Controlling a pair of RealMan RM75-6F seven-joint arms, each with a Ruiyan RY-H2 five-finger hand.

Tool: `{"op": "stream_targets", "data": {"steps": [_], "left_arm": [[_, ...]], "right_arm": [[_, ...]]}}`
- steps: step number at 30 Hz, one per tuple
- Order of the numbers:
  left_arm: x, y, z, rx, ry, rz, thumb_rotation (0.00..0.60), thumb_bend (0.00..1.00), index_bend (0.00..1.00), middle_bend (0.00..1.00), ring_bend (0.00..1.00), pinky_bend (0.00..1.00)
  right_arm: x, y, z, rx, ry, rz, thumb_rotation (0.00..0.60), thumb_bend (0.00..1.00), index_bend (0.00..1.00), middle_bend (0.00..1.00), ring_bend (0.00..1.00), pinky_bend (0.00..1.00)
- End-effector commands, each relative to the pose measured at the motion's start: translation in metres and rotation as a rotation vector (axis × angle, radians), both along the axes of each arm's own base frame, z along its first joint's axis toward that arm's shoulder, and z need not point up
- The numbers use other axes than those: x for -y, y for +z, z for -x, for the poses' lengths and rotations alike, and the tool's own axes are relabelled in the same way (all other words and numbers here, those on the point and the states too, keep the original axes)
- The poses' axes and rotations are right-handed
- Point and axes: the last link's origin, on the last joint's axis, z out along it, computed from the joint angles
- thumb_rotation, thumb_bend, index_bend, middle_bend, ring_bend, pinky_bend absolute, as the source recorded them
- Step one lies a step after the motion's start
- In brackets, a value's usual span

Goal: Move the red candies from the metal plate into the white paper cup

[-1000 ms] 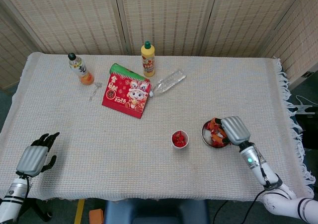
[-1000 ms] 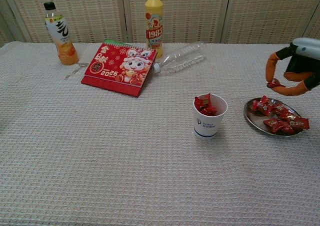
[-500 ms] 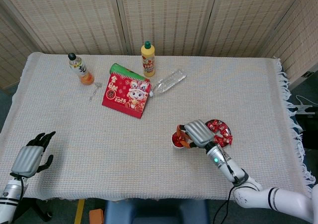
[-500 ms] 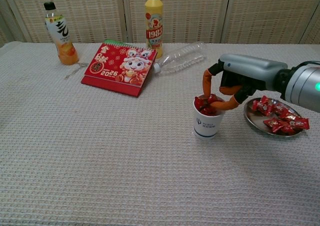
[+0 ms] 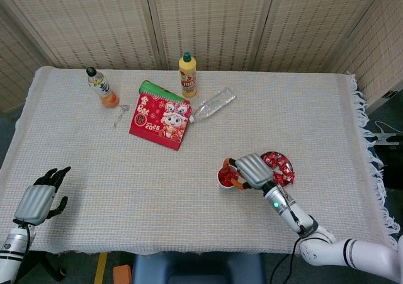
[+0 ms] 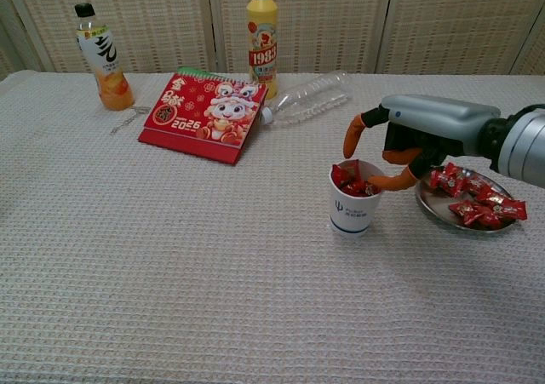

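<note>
The white paper cup (image 6: pixel 355 200) stands right of the table's middle with red candies (image 6: pixel 351 180) heaped inside; in the head view the cup (image 5: pixel 225 177) is partly covered by my hand. The metal plate (image 6: pixel 436 205) lies just right of it, holding several red candies (image 6: pixel 478 209). My right hand (image 6: pixel 398 143) hovers over the cup's right rim, orange-tipped fingers spread, nothing seen between them. In the head view the right hand (image 5: pixel 250 169) sits between cup and plate (image 5: pixel 281 169). My left hand (image 5: pixel 40 196) hovers over the table's near-left corner, fingers apart and empty.
At the back stand an orange drink bottle (image 6: pixel 101 57) and a yellow bottle (image 6: pixel 262 37). A red calendar (image 6: pixel 203 115) and a clear plastic bottle (image 6: pixel 306 99) lie between them and the cup. A fringed cloth covers the table.
My right hand carried a candy left from above the plate to the cup, then its fingers spread and lifted slightly. The left hand barely shifted.
</note>
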Motion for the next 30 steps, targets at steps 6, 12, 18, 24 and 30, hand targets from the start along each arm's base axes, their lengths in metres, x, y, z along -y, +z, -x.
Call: {"op": "stream_targets", "data": {"steps": [6, 12, 18, 24, 30], "left_arm": [[0.000, 0.000, 0.000, 0.000, 0.002, -0.003, 0.600, 0.48, 0.00, 0.12, 0.07, 0.24], [0.000, 0.000, 0.000, -0.003, 0.000, -0.002, 0.600, 0.48, 0.00, 0.12, 0.07, 0.24], [-0.001, -0.003, -0.001, -0.010, 0.000, 0.005, 0.600, 0.48, 0.00, 0.12, 0.07, 0.24], [-0.002, -0.006, 0.000, -0.019, 0.005, 0.013, 0.600, 0.48, 0.00, 0.12, 0.07, 0.24], [-0.002, -0.007, 0.000, -0.021, 0.010, 0.011, 0.600, 0.48, 0.00, 0.12, 0.07, 0.24]], "right_arm": [[0.005, 0.017, 0.010, 0.055, -0.045, 0.048, 0.600, 0.27, 0.35, 1.00, 0.92, 1.00], [0.003, 0.030, 0.045, 0.008, -0.103, 0.073, 0.600, 0.27, 0.37, 1.00, 0.92, 1.00], [-0.004, 0.030, 0.090, -0.183, -0.127, 0.084, 0.600, 0.27, 0.38, 1.00, 0.92, 1.00], [-0.006, 0.026, 0.110, -0.274, -0.136, 0.083, 0.600, 0.27, 0.37, 1.00, 0.92, 1.00], [-0.006, 0.020, 0.118, -0.339, -0.127, 0.062, 0.600, 0.27, 0.39, 1.00, 0.92, 1.00]]}}
